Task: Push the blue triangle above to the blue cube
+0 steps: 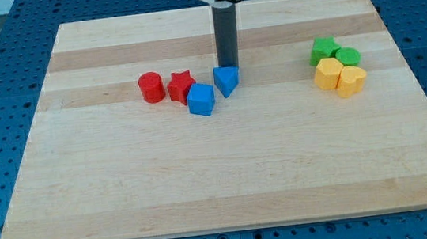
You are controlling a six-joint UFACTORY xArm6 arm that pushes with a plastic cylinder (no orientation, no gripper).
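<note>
The blue triangle (pixel 227 80) lies near the middle of the wooden board (pixel 227 174), just to the upper right of the blue cube (pixel 202 100); the two nearly touch. My rod comes down from the view's top, and my tip (pixel 228 65) stands right behind the blue triangle's top edge, touching it or almost so. The blue cube sits below and left of my tip.
A red star (pixel 181 85) and a red cylinder (pixel 150 87) lie just left of the blue cube. At the view's right, a green star (pixel 322 49), a green cylinder (pixel 348 57) and two yellow blocks (pixel 328 73) (pixel 351 79) cluster together.
</note>
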